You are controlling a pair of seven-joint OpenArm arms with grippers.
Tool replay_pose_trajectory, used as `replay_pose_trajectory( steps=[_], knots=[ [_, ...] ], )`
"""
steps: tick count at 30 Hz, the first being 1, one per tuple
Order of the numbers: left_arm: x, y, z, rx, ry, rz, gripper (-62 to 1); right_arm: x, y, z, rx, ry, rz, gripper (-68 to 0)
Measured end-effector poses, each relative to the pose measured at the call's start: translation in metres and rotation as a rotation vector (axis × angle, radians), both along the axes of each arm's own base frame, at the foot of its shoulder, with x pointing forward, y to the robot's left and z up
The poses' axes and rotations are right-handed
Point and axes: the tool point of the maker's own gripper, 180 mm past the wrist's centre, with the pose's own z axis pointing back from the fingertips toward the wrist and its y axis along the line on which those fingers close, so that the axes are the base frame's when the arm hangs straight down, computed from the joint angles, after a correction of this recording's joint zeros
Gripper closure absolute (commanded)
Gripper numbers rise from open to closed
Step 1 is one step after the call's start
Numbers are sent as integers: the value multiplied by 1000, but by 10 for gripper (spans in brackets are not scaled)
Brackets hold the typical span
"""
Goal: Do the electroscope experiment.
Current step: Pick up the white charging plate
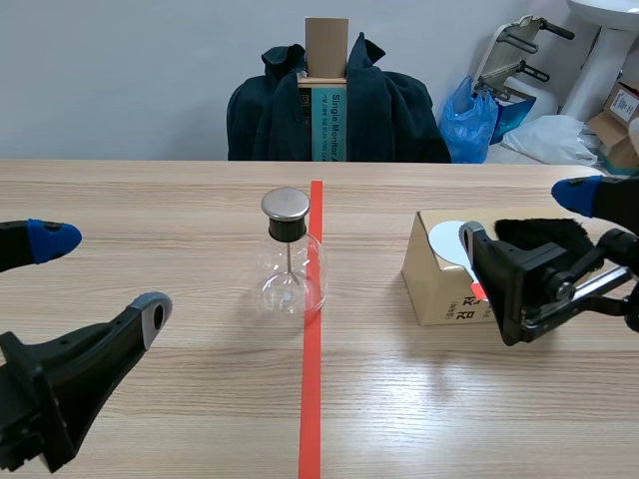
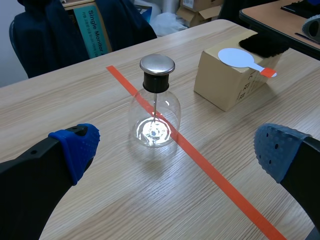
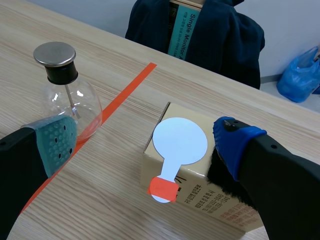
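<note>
Just 1 electroscope (image 1: 291, 261) — 1 box (image 2: 220, 84), 1 paddle (image 2: 238, 56), 1 fur (image 2: 263, 44).

Dark jacket (image 1: 399, 105) draped behind the wooden table (image 1: 150, 220), blue plastic bag (image 1: 469, 120) beside it

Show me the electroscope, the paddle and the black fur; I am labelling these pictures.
electroscope (image 1: 291, 271), scene view, on the glass bulb.
paddle (image 3: 179, 141), right wrist view, on the white disc.
black fur (image 2: 263, 44), left wrist view, on its top.
</note>
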Motion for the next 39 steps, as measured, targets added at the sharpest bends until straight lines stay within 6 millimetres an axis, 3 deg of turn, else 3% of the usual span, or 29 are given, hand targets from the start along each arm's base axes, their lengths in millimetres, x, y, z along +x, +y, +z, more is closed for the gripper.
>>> replay_pose_trajectory(
  steps=[11,19,28,34,39],
  knots=[
    [0,0,0,0,0,0,-623,0,0,-1,4,9,-3,-679],
    [0,0,0,0,0,0,-623,-2,-3,-17,-81,67,-3,-679],
    [0,0,0,0,0,0,-623,0,-7,-13,-134,30,-1,-679],
    [0,0,-2,8,10,-1,-623,6,-19,8,-321,-100,4,-679],
    [-1,0,-5,20,21,-2,-623,5,0,42,-658,-311,101,-679]
  ],
)
